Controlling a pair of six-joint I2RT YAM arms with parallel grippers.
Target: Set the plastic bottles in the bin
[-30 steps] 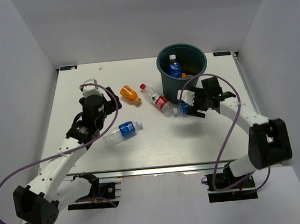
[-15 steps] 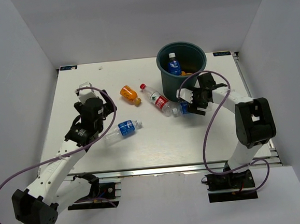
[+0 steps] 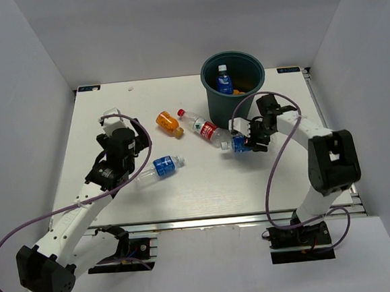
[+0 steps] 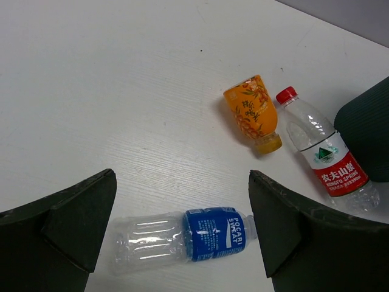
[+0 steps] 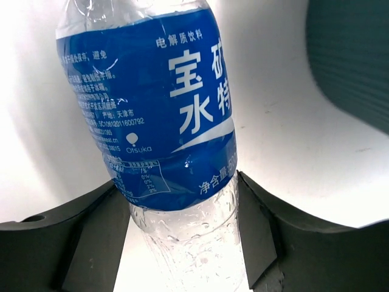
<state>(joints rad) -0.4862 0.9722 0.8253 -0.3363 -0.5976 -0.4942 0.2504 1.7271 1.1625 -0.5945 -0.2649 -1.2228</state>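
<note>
The dark teal bin point(image 3: 208, 89) stands at the back right, with a blue-label bottle point(image 3: 224, 83) and something orange inside it. My right gripper point(image 3: 246, 139) is shut on a clear blue-label bottle point(image 3: 236, 143), point(image 5: 152, 109), held low just in front of the bin point(image 5: 355, 61). My left gripper point(image 3: 133, 145), point(image 4: 182, 201) is open above another blue-label bottle point(image 3: 160, 169), point(image 4: 206, 234) lying on the table. An orange bottle point(image 3: 169, 123), point(image 4: 250, 112) and a red-cap, red-label bottle point(image 3: 206, 128), point(image 4: 328, 161) lie between the arms. The dark-label bottle is out of view.
The white table point(image 3: 205, 186) is closed in by white walls on three sides. Purple cables loop from both arms over the table.
My right gripper has moved slightly down onto the held bottle. The bin and red-label bottle have shifted a little to the left. My left gripper has drawn back slightly left.
</note>
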